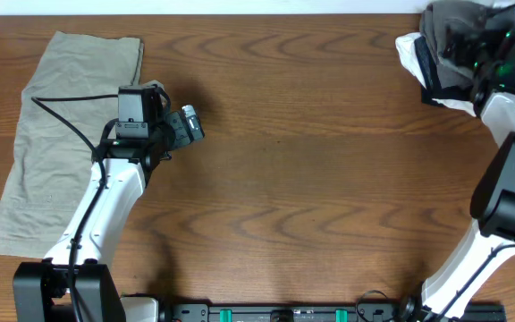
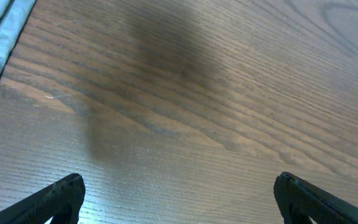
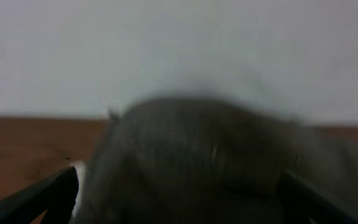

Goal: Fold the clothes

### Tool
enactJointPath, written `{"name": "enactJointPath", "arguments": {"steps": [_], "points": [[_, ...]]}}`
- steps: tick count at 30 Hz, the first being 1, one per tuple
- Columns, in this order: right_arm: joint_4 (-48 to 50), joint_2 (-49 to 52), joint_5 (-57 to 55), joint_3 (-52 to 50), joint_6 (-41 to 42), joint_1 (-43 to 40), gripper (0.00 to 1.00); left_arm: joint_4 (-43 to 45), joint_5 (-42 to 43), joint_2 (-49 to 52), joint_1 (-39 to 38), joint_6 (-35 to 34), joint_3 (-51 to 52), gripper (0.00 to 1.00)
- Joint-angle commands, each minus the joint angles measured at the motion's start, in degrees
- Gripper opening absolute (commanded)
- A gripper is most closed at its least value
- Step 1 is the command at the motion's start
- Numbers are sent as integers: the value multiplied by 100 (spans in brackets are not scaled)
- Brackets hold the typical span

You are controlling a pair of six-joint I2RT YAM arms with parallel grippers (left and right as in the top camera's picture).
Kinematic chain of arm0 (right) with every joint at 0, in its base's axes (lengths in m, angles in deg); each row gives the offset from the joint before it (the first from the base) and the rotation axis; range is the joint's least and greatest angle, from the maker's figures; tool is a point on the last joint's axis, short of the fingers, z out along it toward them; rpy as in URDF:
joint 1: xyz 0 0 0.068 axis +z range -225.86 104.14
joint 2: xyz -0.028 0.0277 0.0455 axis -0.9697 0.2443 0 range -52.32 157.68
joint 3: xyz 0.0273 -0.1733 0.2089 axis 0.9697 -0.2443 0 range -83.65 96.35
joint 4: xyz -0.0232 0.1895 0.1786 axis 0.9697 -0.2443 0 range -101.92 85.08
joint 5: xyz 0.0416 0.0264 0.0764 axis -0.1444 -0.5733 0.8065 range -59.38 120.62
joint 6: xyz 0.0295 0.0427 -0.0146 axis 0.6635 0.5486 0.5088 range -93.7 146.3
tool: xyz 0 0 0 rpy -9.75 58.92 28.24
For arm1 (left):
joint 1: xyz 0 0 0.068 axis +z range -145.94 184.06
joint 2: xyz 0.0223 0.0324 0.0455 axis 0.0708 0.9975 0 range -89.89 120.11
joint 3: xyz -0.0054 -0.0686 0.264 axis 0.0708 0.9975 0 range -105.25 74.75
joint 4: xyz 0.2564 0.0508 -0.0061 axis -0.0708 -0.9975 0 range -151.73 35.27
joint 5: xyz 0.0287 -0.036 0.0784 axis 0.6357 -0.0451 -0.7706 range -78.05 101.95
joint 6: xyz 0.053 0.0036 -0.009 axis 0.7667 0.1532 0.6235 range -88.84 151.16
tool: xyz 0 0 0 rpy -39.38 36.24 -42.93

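Wooden table (image 1: 311, 161), khaki garment (image 1: 52, 134) left, shorts (image 1: 450, 22) right

A blurred mound of grey shorts (image 3: 197, 162) sits right up against the lens. The right gripper (image 3: 179, 202) has its two dark fingers (image 3: 42, 196) spread wide, one at either side of the mound's foot. Behind the mound runs the brown table (image 3: 30, 140) under a pale wall (image 3: 166, 43), and a scrap of white (image 3: 78, 171) shows at its left edge.
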Motion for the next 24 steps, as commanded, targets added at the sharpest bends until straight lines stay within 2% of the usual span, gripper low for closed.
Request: {"name": "enactJointPath", "arguments": {"steps": [1,9,16,24], "points": [[-129,369,-190,-11,-63,24,99,-11,-72,46,-13,-50,0,98],[-251,260,-201,-11,94,15,99,-11,-81,44,-13,-50,0,98],[-444,-872,-120,-9,184,48,99,-22,-201,44,-13,-50,0,98],[-1449,-2579,1130,-11,321,214,99,-37,-201,44,-13,-50,0,98]]}}
